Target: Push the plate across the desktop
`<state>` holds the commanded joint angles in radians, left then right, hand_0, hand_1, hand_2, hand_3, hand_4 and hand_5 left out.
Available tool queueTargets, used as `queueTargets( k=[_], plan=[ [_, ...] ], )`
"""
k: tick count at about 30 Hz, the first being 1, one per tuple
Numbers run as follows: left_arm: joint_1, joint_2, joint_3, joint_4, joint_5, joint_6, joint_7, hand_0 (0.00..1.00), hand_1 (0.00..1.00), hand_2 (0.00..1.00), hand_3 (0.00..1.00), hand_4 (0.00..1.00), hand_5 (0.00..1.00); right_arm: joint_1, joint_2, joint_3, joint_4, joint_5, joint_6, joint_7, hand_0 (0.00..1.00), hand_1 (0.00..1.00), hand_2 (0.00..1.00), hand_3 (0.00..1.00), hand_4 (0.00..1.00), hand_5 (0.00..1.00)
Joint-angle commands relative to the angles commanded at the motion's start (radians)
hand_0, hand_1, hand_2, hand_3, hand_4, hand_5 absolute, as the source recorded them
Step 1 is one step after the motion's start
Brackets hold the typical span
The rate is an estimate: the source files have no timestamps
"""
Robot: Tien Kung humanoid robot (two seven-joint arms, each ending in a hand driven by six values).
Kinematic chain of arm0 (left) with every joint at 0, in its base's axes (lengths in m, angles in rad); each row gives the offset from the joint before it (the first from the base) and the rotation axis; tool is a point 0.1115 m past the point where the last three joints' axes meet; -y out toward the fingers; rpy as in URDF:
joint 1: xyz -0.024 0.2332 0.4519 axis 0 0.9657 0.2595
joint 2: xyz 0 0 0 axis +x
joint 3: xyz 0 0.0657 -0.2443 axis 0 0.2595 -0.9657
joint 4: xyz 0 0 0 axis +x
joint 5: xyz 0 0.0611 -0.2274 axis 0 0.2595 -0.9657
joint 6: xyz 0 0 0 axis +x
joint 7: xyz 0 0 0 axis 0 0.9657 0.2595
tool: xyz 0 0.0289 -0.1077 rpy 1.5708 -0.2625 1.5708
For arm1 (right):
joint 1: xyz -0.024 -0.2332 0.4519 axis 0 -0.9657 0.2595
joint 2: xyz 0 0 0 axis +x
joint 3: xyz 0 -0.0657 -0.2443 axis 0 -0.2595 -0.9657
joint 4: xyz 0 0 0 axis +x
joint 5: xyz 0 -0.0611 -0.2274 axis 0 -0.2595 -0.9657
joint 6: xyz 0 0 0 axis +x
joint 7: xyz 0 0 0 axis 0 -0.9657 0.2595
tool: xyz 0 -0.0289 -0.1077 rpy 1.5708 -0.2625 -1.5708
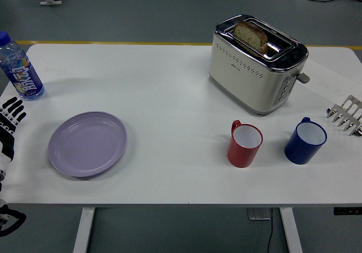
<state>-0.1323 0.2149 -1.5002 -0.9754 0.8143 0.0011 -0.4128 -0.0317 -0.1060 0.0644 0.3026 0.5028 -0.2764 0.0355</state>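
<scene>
A lavender plate [87,144] lies flat on the white table [169,94] at the front left. My left hand [10,120] shows at the left edge, just left of the plate and apart from it, its black fingers straight and holding nothing. My right hand [346,114] is out of view.
A water bottle [18,69] stands behind the left hand. A cream toaster [257,63] with a slice of bread [250,35] stands at the back right. A red mug [245,144] and a blue mug [305,141] stand at the front right.
</scene>
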Motion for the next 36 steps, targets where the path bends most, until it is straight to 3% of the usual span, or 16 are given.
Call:
queueTargets(
  k=[20, 36],
  plan=[
    [0.039, -0.086, 0.063, -0.02, 0.008, 0.01, -0.022, 0.782, 0.818, 0.774, 0.665, 0.51, 0.998, 0.002, -0.001, 0.011, 0.005, -0.024, -0.003, -0.008, 0.561, 0.544, 0.664, 0.589, 0.297, 0.444],
    [0.038, -0.13, 0.115, -0.077, 0.001, 0.012, -0.025, 0.783, 0.817, 0.774, 0.663, 0.508, 0.998, 0.003, -0.003, 0.014, 0.005, -0.033, -0.003, -0.01, 0.561, 0.544, 0.664, 0.588, 0.296, 0.445]
  ],
)
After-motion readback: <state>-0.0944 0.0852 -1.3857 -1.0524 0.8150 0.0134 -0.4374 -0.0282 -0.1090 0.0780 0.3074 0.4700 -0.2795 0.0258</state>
